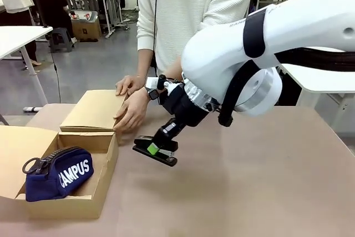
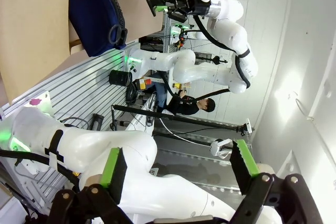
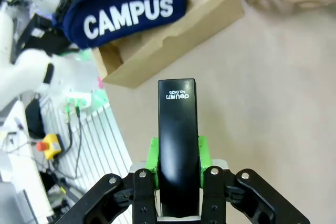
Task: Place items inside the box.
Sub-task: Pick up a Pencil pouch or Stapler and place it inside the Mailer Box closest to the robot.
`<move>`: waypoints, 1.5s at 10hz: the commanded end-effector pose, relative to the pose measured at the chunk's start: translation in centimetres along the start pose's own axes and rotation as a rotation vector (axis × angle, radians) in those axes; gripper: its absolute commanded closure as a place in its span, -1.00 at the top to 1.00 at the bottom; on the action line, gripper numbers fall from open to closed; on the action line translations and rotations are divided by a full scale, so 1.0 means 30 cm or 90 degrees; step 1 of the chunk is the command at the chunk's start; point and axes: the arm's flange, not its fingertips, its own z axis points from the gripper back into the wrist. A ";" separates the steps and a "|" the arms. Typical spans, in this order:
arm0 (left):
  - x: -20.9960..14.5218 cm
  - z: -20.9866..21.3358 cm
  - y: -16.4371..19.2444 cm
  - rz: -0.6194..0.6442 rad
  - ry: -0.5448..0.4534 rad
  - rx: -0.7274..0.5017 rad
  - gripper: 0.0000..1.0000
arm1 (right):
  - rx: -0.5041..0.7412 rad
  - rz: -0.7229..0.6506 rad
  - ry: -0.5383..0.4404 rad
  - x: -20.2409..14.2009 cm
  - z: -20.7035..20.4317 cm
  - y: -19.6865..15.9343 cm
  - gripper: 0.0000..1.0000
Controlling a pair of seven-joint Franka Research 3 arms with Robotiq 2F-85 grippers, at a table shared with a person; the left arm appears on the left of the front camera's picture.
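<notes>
An open cardboard box (image 1: 105, 159) lies at the left of the table, and a navy zip pouch lettered "CAMPUS" (image 1: 58, 174) rests inside it. My right gripper (image 1: 157, 149) hovers above the table just right of the box, shut on a black stapler (image 1: 151, 154). The right wrist view has the stapler (image 3: 177, 140) clamped between the green pads, pointing toward the box (image 3: 157, 45) and the pouch (image 3: 123, 11). My left gripper (image 2: 178, 169) is open and holds nothing, aimed away from the table. Its view catches the pouch (image 2: 94, 14) and the right gripper (image 2: 164, 4) far off.
A person stands at the far side of the table. Their hands (image 1: 132, 109) rest on the box's folded-out lid flap (image 1: 91, 110). Bare table stretches to the right of the box. Other tables and people are farther back in the room.
</notes>
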 end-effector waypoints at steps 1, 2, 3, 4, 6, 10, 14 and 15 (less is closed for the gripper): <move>-0.004 -0.002 0.003 0.002 0.001 0.007 1.00 | -0.118 -0.148 -0.103 0.151 -0.046 0.234 -0.37; -0.004 -0.002 0.003 0.002 0.001 0.007 1.00 | -0.162 -0.199 -0.121 0.217 -0.091 0.358 -0.37; -0.004 -0.002 0.003 0.002 0.001 0.007 1.00 | -0.202 -0.244 -0.132 0.259 -0.139 0.450 -0.37; -0.004 -0.002 0.003 0.002 0.001 0.007 1.00 | -0.230 -0.341 -0.149 0.297 -0.196 0.515 -0.37; -0.004 -0.002 0.003 0.002 0.001 0.007 1.00 | -0.269 -0.392 -0.114 0.347 -0.300 0.605 -0.37; -0.004 -0.002 0.003 0.002 0.001 0.007 1.00 | -0.154 -0.346 -0.142 0.398 -0.306 0.665 -0.37; -0.004 -0.002 0.003 0.002 0.001 0.007 1.00 | -0.188 -0.347 -0.132 0.253 -0.154 0.775 -0.37; -0.004 -0.002 0.003 0.002 0.001 0.007 1.00 | -0.171 -0.353 -0.138 0.289 -0.152 0.752 -0.37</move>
